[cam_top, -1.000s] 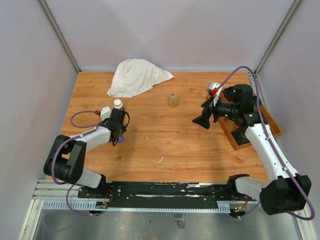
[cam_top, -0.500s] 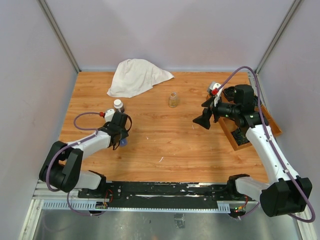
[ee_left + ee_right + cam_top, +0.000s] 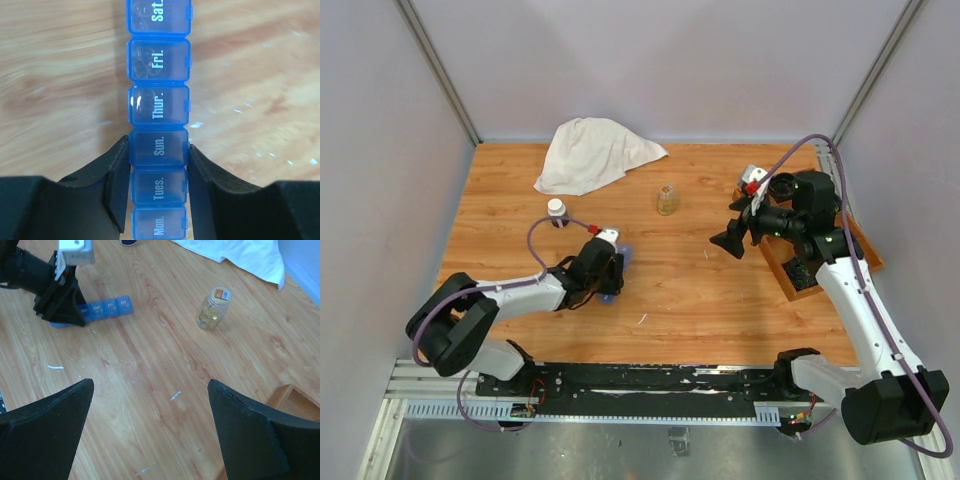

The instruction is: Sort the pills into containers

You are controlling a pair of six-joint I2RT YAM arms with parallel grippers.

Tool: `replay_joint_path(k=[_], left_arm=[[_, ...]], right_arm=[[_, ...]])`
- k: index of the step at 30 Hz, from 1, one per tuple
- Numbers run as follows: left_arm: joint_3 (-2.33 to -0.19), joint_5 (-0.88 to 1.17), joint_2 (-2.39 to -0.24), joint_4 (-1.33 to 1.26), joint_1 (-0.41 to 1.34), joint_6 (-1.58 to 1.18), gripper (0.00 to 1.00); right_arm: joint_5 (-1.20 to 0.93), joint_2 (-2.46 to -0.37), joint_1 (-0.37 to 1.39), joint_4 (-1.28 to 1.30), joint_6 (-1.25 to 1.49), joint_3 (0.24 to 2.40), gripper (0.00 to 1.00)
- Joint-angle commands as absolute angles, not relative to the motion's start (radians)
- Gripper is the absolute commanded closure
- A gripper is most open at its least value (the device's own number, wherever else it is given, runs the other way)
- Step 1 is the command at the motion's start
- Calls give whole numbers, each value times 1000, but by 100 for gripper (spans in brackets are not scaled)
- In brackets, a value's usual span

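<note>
– Left wrist view: what can you read on the pill organizer (image 3: 159, 112)?
– White letters on translucent blue lids, going away from the camera: Mon., Tues., Sun., Thur., Fri., Sat. Rounded shapes show through the last three.
– Who has it?
– The left gripper (image 3: 158, 152), with its jaws closed against both sides of the Sun. compartment. The strip lies on the wood-grain table (image 3: 670, 300), left of centre.
– And the other arm?
– The right gripper (image 3: 728, 240) hangs above the table, jaws spread wide, holding nothing. Pale grey walls surround the tabletop, and a white cloth (image 3: 590, 152) lies at the back.
</note>
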State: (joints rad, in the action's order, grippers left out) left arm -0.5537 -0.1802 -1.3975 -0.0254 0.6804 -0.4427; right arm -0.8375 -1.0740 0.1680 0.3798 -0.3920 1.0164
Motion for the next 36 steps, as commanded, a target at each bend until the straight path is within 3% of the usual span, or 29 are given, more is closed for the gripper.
replay_joint_path(k=[1, 7, 14, 23, 29, 33, 36], left_arm=[[-587, -20, -1467, -196, 787, -190, 68], [-689, 193, -1614, -260, 879, 88, 68], [-808, 271, -1747, -255, 904, 226, 62], [-751, 296, -1623, -371, 919, 265, 24], [-521, 252, -1428, -638, 919, 231, 10], [-250, 256, -1288, -1046, 919, 178, 1], [-98, 295, -1298, -1369, 919, 162, 1]], right_arm=[[-782, -1036, 192, 399, -435, 1001, 2], [-747, -1041, 156, 427, -455, 1014, 2], [-744, -1033, 86, 446, -474, 1010, 2], [-881, -1028, 52, 525, -640, 975, 2], [-1097, -1032, 112, 683, -1104, 883, 2], [-1174, -1101, 123, 989, -1724, 847, 2], [-1147, -1227, 165, 1043, -1868, 865, 2]])
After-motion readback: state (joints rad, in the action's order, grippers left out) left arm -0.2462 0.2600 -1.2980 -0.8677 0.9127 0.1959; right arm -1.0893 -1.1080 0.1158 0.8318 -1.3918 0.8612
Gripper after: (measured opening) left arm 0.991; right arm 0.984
